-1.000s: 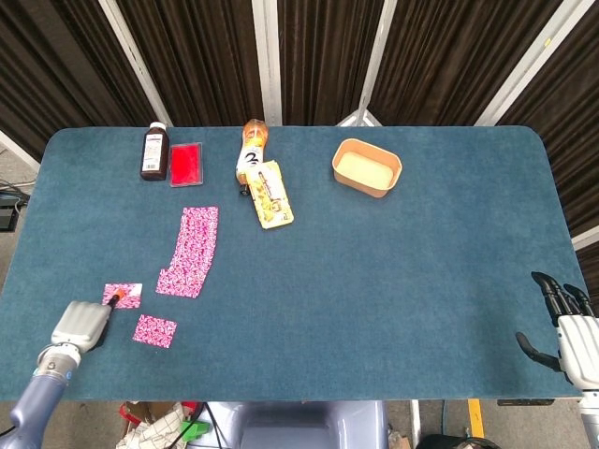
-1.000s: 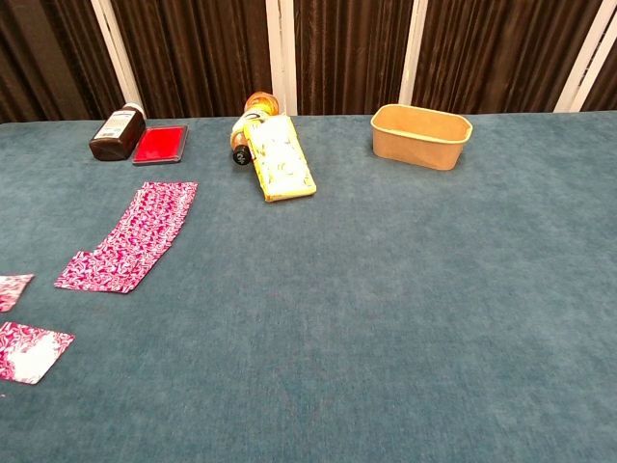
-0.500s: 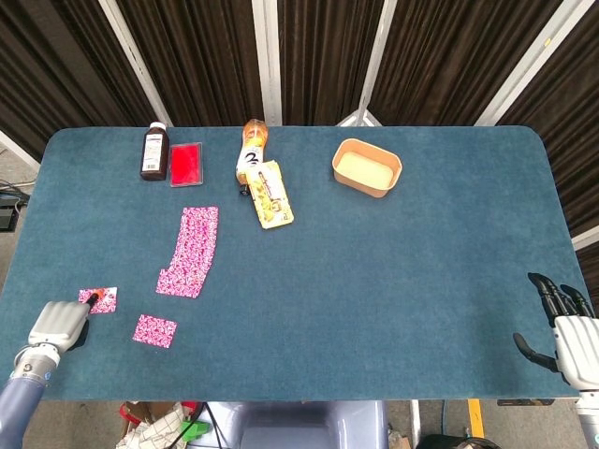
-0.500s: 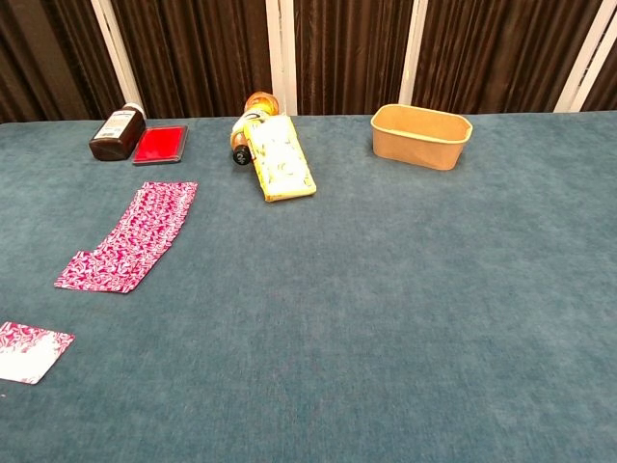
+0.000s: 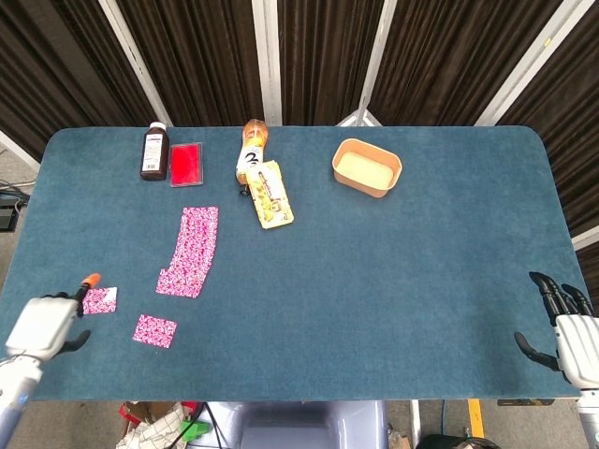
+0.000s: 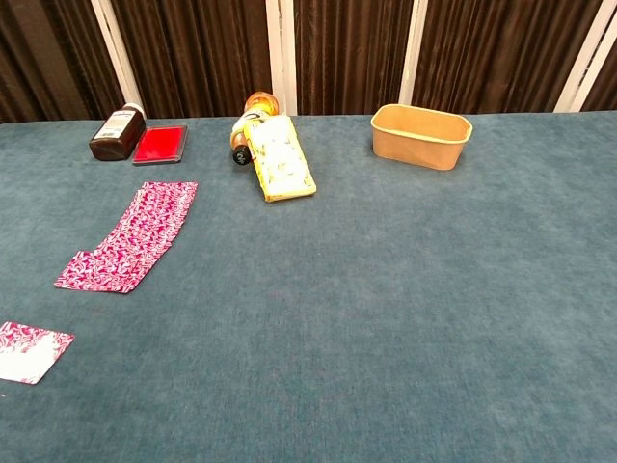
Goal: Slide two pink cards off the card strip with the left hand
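Note:
A strip of overlapping pink patterned cards (image 5: 190,249) (image 6: 130,238) lies on the blue table, left of centre. Two single pink cards lie apart from it near the front left: one (image 5: 99,300) beside my left hand, the other (image 5: 154,330) (image 6: 29,351) further right. My left hand (image 5: 42,327) is at the table's front-left corner, its fingers apart, an orange-tipped finger raised just left of the nearer card, holding nothing. My right hand (image 5: 566,329) hangs off the front-right edge with fingers spread and empty. Neither hand shows in the chest view.
At the back stand a brown bottle (image 5: 154,152) (image 6: 118,133), a red case (image 5: 186,164) (image 6: 160,144), an orange bottle lying down (image 5: 251,150), a yellow packet (image 5: 270,194) (image 6: 280,169) and a tan bowl (image 5: 367,166) (image 6: 421,135).
My left hand dragged one pink card leftward toward the table's front-left corner, then drew back off it. The card now lies alone; the right hand barely moved.

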You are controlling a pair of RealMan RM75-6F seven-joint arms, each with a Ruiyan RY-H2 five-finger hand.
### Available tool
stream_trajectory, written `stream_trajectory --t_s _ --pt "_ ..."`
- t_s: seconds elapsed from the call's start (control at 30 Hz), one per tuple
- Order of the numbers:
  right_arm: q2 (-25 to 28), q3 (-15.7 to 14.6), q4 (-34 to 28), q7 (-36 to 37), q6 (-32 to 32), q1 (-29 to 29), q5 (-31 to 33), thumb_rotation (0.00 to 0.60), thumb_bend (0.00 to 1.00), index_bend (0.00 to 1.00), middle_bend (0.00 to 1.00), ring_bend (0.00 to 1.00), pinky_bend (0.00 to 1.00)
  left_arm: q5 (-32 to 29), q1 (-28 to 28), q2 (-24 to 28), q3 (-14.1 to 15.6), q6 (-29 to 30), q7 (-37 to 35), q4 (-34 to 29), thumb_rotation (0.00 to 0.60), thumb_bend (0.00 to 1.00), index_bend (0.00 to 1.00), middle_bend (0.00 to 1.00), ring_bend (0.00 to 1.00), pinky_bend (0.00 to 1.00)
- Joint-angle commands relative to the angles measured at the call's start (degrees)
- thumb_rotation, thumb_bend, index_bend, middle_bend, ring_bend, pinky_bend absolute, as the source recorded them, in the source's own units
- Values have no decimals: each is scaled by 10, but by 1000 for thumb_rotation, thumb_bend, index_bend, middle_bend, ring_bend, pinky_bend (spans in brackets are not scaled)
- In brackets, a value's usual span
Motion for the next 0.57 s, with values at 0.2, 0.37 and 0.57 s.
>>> stream_trajectory --t_s 0.2,0.37,0.57 --pt "-10 5 5 -15 3 1 5 600 313 0 126 221 137 142 118 4 18 153 -141 70 600 206 120 45 0 120" --pt "-15 5 11 -22 8 3 -2 600 313 0 126 221 137 180 131 -2 8 176 -154 100 600 206 120 46 0 118" --pt "-21 5 17 -24 12 5 -13 600 312 0 126 221 137 185 142 2 -2 175 -161 107 600 207 120 52 0 118"
